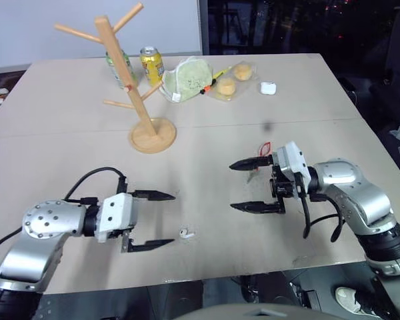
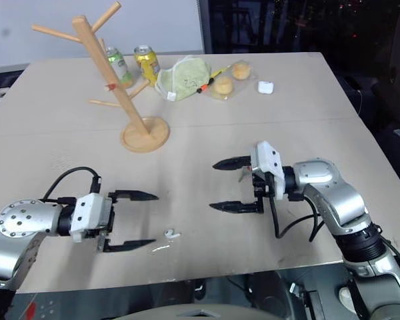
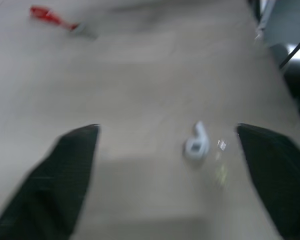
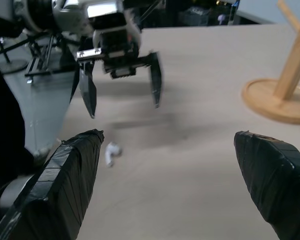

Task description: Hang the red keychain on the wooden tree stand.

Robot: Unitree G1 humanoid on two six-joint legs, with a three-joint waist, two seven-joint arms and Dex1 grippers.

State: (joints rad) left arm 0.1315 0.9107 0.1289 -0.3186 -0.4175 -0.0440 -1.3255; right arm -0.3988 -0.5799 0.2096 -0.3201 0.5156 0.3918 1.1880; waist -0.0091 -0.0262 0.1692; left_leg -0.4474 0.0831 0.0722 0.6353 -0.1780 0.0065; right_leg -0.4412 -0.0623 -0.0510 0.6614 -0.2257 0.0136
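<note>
Lighting's decent and even over the table [image 1: 267,120], soft shadows right under stuff, but the room behind is basically black. Left wrist view is smeared with blur, the little white earbud [image 3: 196,142] looks mushy. Right wrist view's sharper, fingertips crisp up close.

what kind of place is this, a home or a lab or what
Most likely a lab or office work area, not a home. Two plain beige tables are pushed together, with a pale partition wall behind them, and snacks are staged at the far edge: two drink cans and wrapped pastries, beside a wooden tree stand.
</note>
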